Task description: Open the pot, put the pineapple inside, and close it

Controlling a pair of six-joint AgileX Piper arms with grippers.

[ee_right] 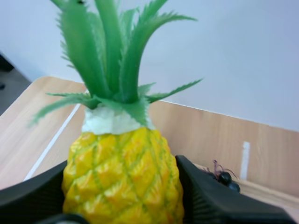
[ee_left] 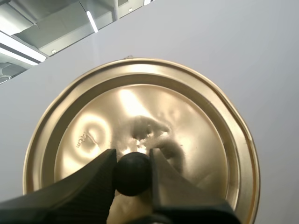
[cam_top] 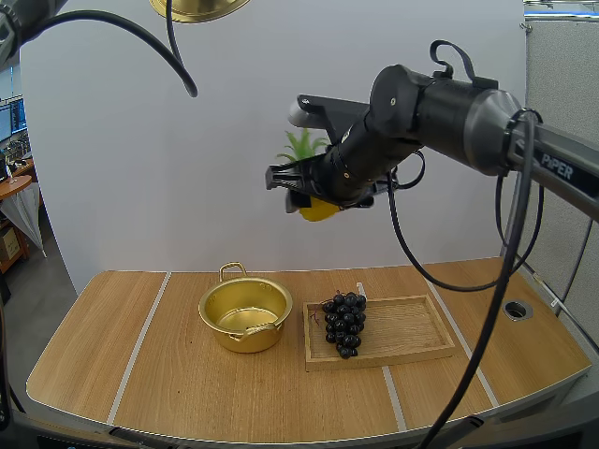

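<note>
Above the wooden table [cam_top: 187, 393], right hand [cam_top: 304, 192] pinches a yellow plastic pineapple [ee_right: 122, 177] mid-body, likely light, stiff; left hand [ee_left: 133, 173] pinches the gold lid [ee_left: 187, 121] by its knob [ee_left: 132, 179].

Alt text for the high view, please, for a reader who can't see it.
The right gripper holds a yellow pineapple with green leaves high in the air above a wooden table. Below stand an open gold pot and, to its right, a wooden tray with a bunch of grapes at its left end. Part of the gold lid shows overhead.
</note>
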